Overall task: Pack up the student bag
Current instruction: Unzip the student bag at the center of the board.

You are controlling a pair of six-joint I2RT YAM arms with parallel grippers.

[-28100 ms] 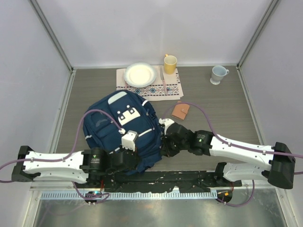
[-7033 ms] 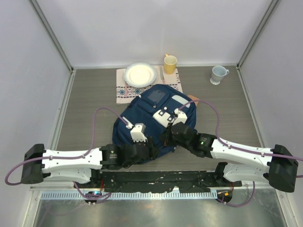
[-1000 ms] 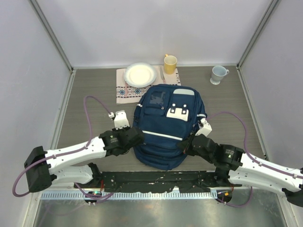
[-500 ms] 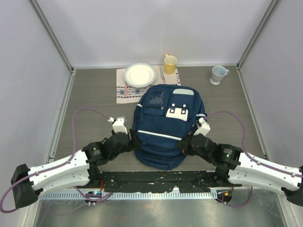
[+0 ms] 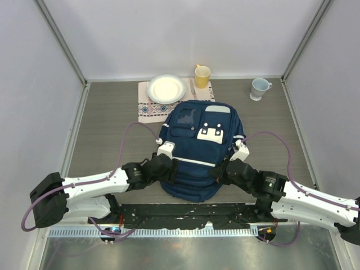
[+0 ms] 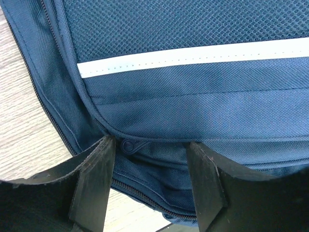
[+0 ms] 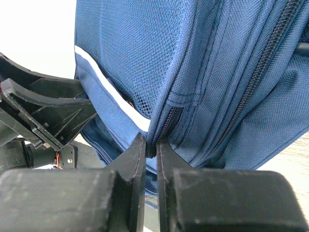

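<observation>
The student bag [image 5: 198, 147], navy with a white stripe, lies flat in the middle of the table, its top toward the back. My left gripper [image 5: 170, 167] is at the bag's left lower side. In the left wrist view it [image 6: 149, 162] stands open, its fingers [image 6: 94, 183] straddling bag fabric [image 6: 193, 96] and a small zipper pull [image 6: 130, 146]. My right gripper [image 5: 221, 170] is at the bag's right lower side. In the right wrist view it [image 7: 150, 145] is shut on a zippered seam of the bag [image 7: 159, 58].
Behind the bag a patterned placemat [image 5: 151, 108] carries a white plate [image 5: 166, 88] and a yellow cup [image 5: 202, 75]. A pale blue mug [image 5: 259, 88] stands at the back right. Walls close in the left, right and back sides.
The left gripper has gone from shut to open, drawn back from the bag and come in again against its left lower side. The right gripper and the bag have moved to the right.
</observation>
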